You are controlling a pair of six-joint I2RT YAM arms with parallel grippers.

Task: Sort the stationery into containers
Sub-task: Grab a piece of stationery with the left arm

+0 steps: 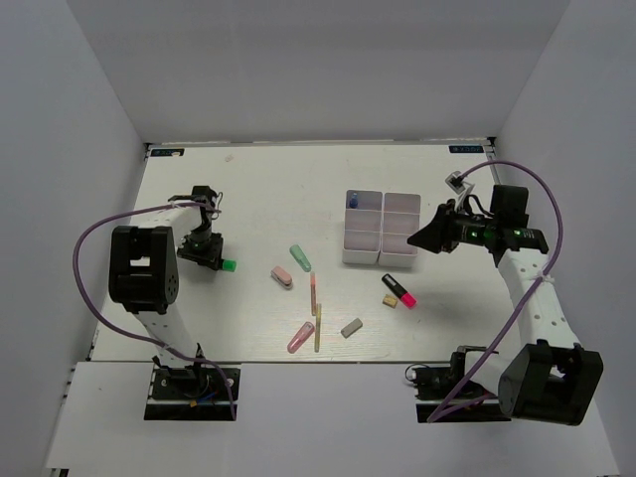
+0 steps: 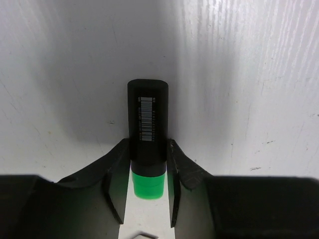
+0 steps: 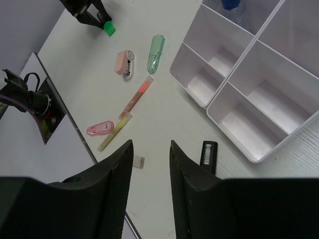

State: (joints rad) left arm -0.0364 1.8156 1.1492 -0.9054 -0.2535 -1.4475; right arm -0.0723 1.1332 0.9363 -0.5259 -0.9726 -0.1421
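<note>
Table (image 1: 248, 189): white. Bin block (image 1: 383, 227): six compartments, with the blue-capped tube (image 1: 353, 202) in the far-left one. Right gripper (image 3: 150, 147): jaws partly open, empty, beside the block. Left gripper (image 2: 148, 149): clamped on black green-capped marker (image 2: 148, 124), table's left side. Barcode label (image 2: 147, 118) on the barrel, digits illegible.

Table (image 1: 248, 209): white, flat and matte. In the left wrist view its surface shows fine lengthwise grain and a few small dark specks.

Pinkish mark (image 1: 231, 156): faint, on the table near the far edge, left of centre.

Left label (image 1: 165, 152) and right label (image 1: 465, 149): small and blue, one at each far corner of the table. Print too small to read.

Back wall (image 1: 318, 70), left wall (image 1: 60, 179) and right wall (image 1: 586, 129): plain pale grey panels closing the table in on three sides, with no markings visible.

White ledge (image 1: 318, 417): runs along the table's near edge across the full width.
</note>
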